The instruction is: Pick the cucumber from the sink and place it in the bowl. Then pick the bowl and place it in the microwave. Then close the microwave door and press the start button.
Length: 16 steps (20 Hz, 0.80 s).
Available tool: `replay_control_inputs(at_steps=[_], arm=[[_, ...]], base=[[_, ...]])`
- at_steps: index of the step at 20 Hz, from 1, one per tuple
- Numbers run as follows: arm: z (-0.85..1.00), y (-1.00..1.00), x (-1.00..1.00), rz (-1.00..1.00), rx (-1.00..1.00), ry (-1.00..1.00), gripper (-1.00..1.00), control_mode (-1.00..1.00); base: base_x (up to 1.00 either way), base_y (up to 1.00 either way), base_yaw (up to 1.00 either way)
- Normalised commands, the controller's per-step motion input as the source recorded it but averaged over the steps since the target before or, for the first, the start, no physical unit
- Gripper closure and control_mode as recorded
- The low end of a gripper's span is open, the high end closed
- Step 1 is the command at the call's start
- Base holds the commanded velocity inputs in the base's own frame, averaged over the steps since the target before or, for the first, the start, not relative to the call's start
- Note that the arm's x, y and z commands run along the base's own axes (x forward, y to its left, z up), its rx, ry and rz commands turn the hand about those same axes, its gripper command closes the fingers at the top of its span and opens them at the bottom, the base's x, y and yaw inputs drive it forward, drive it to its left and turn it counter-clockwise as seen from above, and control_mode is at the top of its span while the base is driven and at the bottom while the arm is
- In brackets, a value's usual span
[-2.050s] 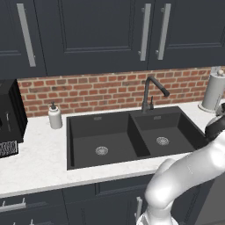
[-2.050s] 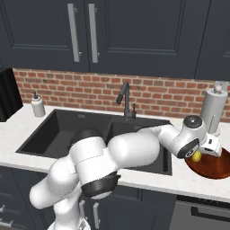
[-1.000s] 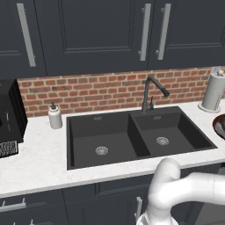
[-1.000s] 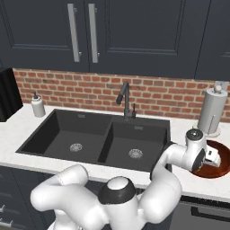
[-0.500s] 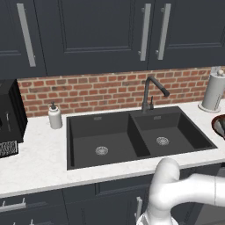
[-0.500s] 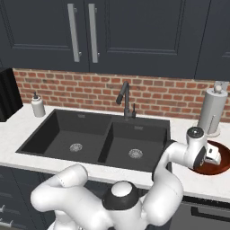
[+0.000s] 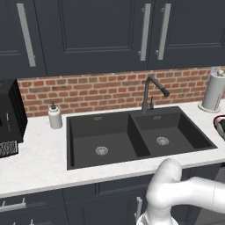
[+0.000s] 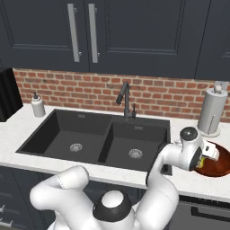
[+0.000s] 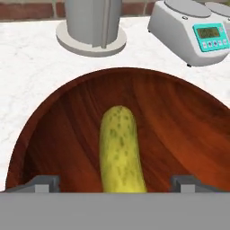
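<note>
The yellow-green cucumber [image 9: 120, 150] lies lengthwise in the bottom of the reddish-brown bowl [image 9: 184, 121]. My gripper [image 9: 114, 183] hovers just above it, open, with one fingertip [image 9: 43, 182] on each side of the cucumber and clear of it. From the right base view the gripper [image 8: 207, 155] hangs over the bowl [image 8: 219, 165] on the counter right of the black double sink [image 8: 96, 134]. The left base view catches the sink [image 7: 132, 136] and a sliver of the bowl [image 7: 221, 125] at its right edge. The microwave and its door are out of view.
A paper towel holder [image 9: 92, 22] and a grey kitchen scale [image 9: 193, 29] stand just behind the bowl. The faucet [image 8: 126, 101] rises behind the sink. A soap dispenser [image 7: 54, 116] and a black appliance with a grille [image 7: 6, 118] sit at the left.
The arm folded back from the sink, the gripper staying over the bowl with the cucumber. The jaws are open wide, and the cucumber still rests in the bowl.
</note>
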Motion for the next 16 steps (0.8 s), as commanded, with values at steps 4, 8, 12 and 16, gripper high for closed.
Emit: replay_control_inputs(at_steps=[4, 8, 12, 16], arm=[[0.26, 0.59, 0.02, 0.00, -0.22, 0.01, -1.00, -1.00], [0.06, 0.27, 0.34, 0.01, -0.12, 0.23, -1.00, -1.00], [0.23, 0.00, 0.29, 0.00, -0.03, 0.23, -1.00, -1.00], [0.33, 0.00, 0.08, 0.00, 0.00, 0.17, -1.00, -1.00]], base=[[0.00, 0.00, 0.00], [0.00, 0.00, 0.00], [0.00, 0.00, 0.00], [0.00, 0.00, 0.00]])
